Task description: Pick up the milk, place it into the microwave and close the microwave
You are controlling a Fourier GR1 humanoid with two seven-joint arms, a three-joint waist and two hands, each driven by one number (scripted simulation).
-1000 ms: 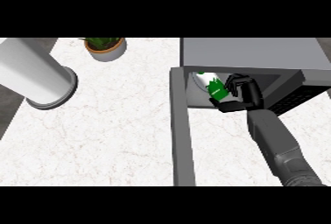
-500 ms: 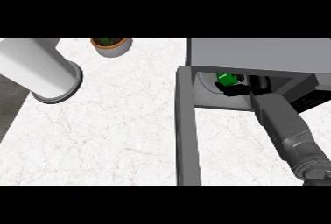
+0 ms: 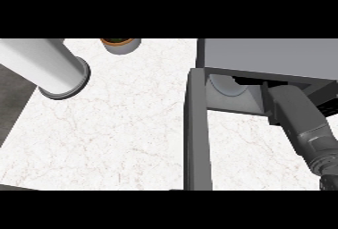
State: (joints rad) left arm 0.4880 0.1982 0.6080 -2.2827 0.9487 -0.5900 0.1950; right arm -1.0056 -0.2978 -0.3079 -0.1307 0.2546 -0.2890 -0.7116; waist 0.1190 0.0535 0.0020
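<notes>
Showing a white marble-looking counter (image 3: 119, 134) with faint reddish veins, smooth and matt. Looking like matt grey metal on the microwave (image 3: 264, 56) and its open door (image 3: 196, 134). Appearing smooth, slightly glossy white on the cylinder (image 3: 46, 62). Reading as dull grey plastic or metal on the right forearm (image 3: 300, 120).

right hand and milk hidden inside microwave (image 3: 264, 58); pot (image 3: 120, 44) cut off by top edge; left hand unseen.
</notes>
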